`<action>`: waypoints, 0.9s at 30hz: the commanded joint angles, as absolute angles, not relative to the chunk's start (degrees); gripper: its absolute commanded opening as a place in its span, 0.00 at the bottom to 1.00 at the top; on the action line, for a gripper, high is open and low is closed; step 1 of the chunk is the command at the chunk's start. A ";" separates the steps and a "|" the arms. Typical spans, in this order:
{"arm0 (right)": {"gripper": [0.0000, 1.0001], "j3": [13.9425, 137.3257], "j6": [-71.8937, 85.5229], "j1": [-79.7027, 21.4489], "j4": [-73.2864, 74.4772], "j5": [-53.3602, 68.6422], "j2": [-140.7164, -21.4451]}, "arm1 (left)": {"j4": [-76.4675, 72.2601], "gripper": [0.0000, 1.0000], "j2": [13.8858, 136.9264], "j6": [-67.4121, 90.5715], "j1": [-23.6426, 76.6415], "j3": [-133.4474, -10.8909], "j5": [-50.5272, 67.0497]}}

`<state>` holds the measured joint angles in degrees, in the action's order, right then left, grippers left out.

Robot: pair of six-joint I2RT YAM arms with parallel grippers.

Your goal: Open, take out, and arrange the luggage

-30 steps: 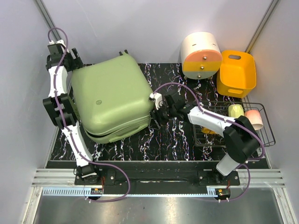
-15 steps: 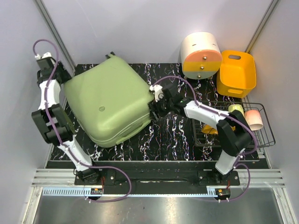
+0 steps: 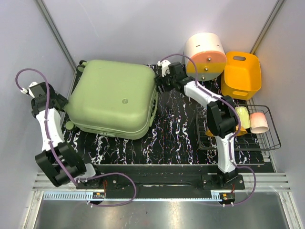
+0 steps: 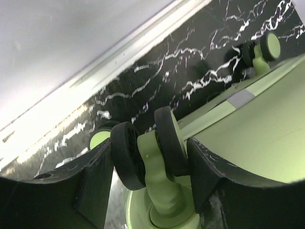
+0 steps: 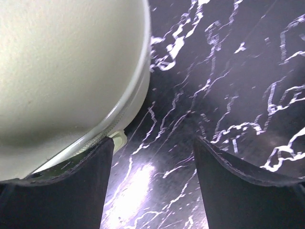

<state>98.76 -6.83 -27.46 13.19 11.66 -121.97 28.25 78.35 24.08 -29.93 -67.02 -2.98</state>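
The pale green luggage (image 3: 114, 98) lies flat and closed at the back left of a black, white-veined counter (image 3: 176, 129) boxed in by plain pale walls (image 3: 143, 28); the left gripper (image 4: 148, 143) is opening around one of its wheels (image 4: 125, 152) at the left edge; the right gripper (image 5: 153, 139) stands wide, holding nothing, just beside the far right corner; an orange bin (image 3: 240, 74) and wire basket (image 3: 267, 138) sit right.
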 commanded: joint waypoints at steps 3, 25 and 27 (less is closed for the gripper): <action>0.83 104.42 -10.36 -26.19 3.60 9.67 -118.05 | 45.51 0.72 69.36 19.15 -26.98 -65.39 13.54; 0.87 78.61 -0.96 -28.11 22.85 38.31 -85.89 | 77.25 0.99 62.75 -45.15 -27.86 -82.44 30.05; 0.87 74.73 -4.38 -31.27 25.64 39.02 -83.51 | 83.80 0.99 66.60 -61.28 -27.86 -85.06 29.63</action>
<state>79.81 -3.31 -26.94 20.93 31.38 -87.55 72.60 62.74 -32.29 -27.75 -80.88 25.54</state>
